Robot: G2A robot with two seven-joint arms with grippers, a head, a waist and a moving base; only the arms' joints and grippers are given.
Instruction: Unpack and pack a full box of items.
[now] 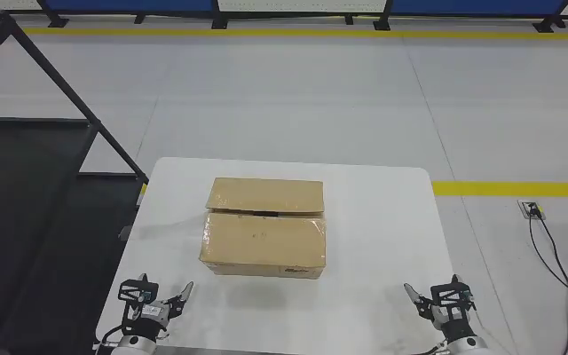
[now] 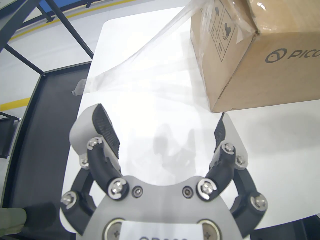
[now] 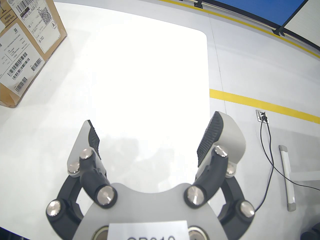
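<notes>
Table [image 1: 382, 231]: white top with rounded corners, standing on a pale grey floor.
Left gripper [image 2: 161, 116]: low over the table's near left corner, fingers spread wide, nothing between the ribbed pads [image 2: 106, 128], touching nothing.
Right gripper [image 3: 152, 121]: low over the near right corner, likewise spread wide and holding nothing; bare white tabletop lies under it.
Cardboard box [image 1: 263, 232]: brown, in the middle of the table, between the two arms and farther in, apart from both. Its top flaps are folded down with a dark gap along the seam; white printed labels cover the side facing the right arm.
Clear tape strip [image 2: 140, 58]: stretches from the box's upper left corner out to the table's left edge.
Black metal frame [image 1: 53, 177]: beside the table on the left.
Floor socket [image 1: 531, 209]: right of the table, a black cable running from it.
Yellow floor line [image 1: 293, 32]: far off, below blue panels.
</notes>
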